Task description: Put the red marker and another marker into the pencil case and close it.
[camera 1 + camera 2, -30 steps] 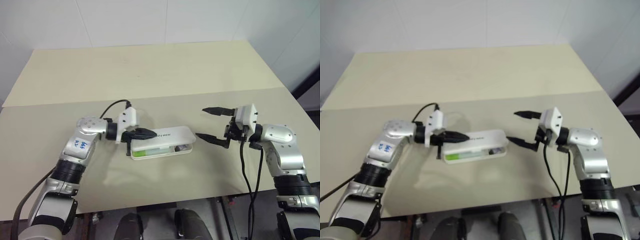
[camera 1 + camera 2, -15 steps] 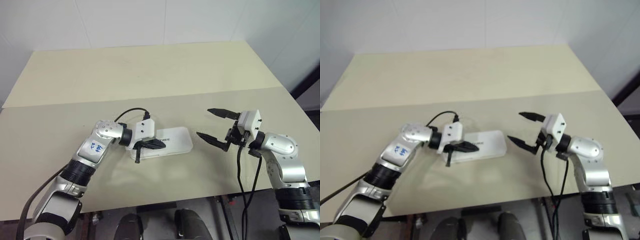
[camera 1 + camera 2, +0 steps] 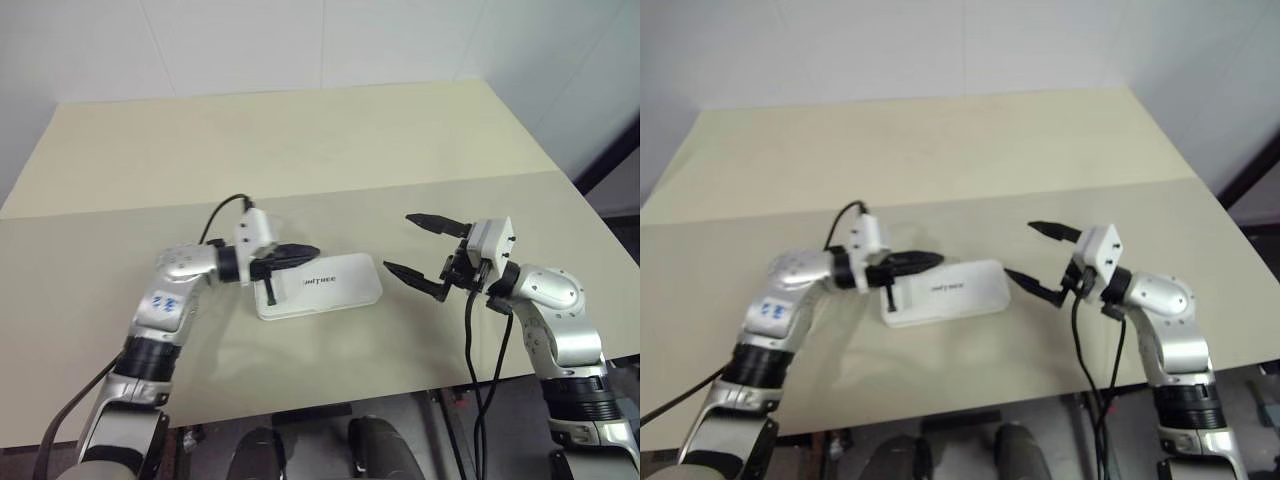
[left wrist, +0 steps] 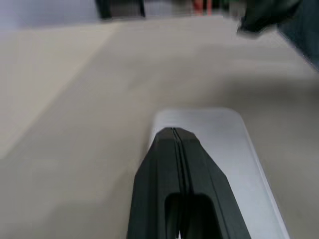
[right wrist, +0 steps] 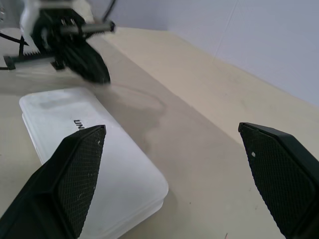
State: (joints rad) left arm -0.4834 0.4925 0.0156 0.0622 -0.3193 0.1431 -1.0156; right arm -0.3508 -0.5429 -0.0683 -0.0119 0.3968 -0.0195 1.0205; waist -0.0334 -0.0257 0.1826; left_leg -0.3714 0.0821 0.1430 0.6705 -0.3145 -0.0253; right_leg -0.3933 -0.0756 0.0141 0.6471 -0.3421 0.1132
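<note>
Lid down on the smooth white pencil case (image 3: 318, 286), flat mid-worktop (image 3: 300, 170).
Rounded, hard plastic, its long axis runs left to right. The left gripper (image 3: 305, 252) hovers over its left end, black fingers pressed together; the right gripper (image 3: 420, 247) sits just beside its right end, ribbed fingers (image 5: 75, 169) spread wide.

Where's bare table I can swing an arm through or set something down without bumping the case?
Free: the whole far half of the table beyond the seam, and the near strip in front of the pencil case. Crowded: the middle, where the shut left gripper hangs at the case's left end and the open right gripper sits just off its right end.
</note>
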